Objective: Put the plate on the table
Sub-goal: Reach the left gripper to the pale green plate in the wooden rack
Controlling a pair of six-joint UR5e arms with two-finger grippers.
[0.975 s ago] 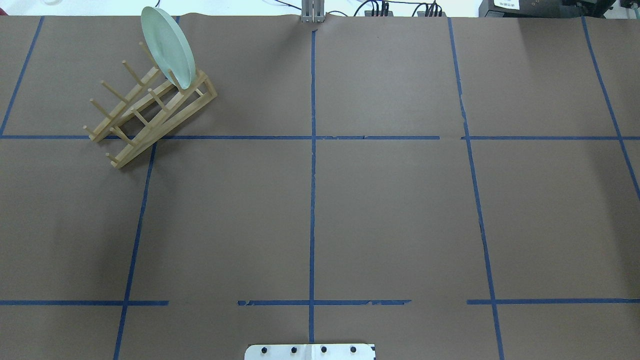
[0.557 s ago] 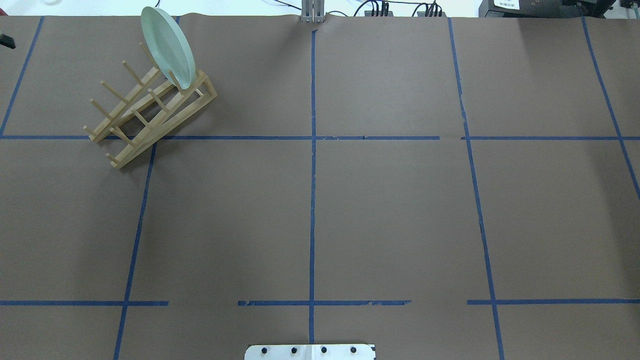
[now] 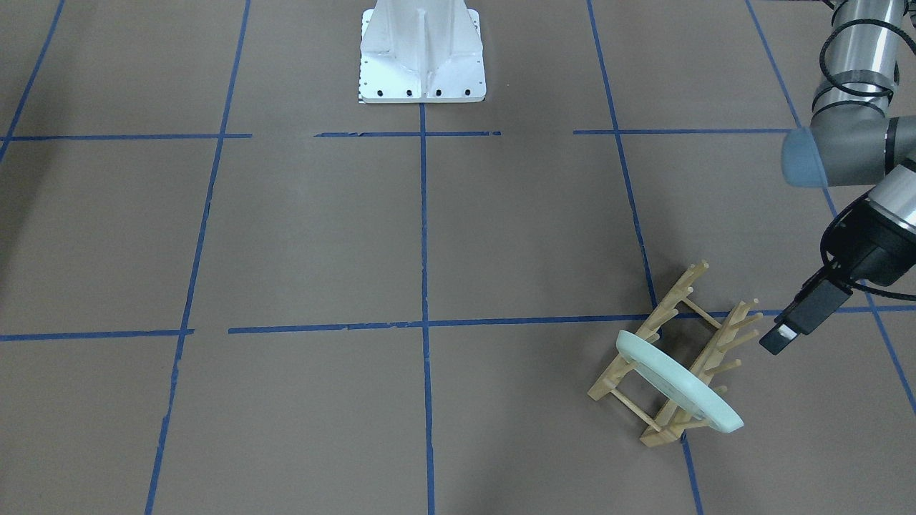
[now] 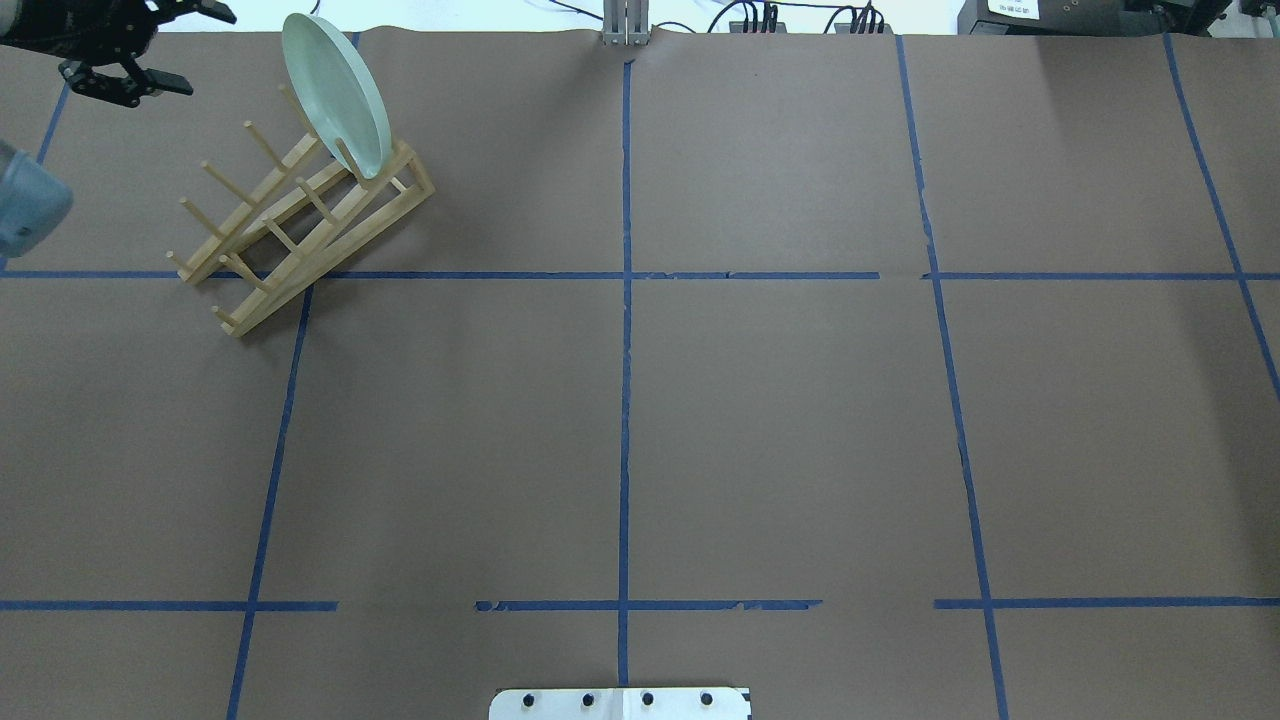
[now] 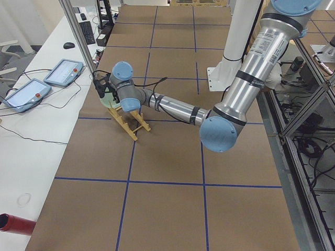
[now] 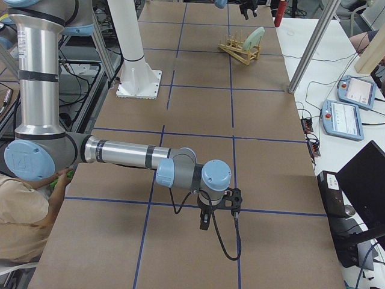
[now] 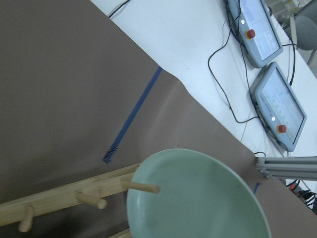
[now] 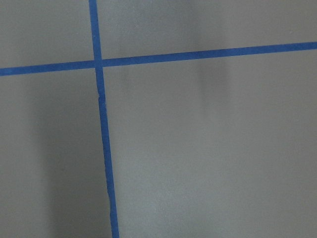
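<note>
The pale green plate (image 4: 335, 90) stands on edge in the far end slot of the wooden peg rack (image 4: 300, 225), on the brown table (image 4: 780, 400). It also shows in the front view (image 3: 676, 386) and fills the lower part of the left wrist view (image 7: 198, 198). My left gripper (image 4: 208, 52) is open and empty, above the table's far left corner, just left of the plate and apart from it. My right gripper (image 6: 219, 203) hangs low over bare table far from the rack. It is open.
The white robot base (image 3: 422, 54) stands at the near middle edge. Two teach pendants (image 7: 267, 64) and cables lie on the white bench beyond the table's far edge. A metal post (image 4: 625, 25) stands at the far edge. The left arm's elbow (image 4: 25, 210) hangs over the left side.
My left arm has come into the overhead view at the far left, its open gripper now close to the plate. The plate and rack have not moved.
</note>
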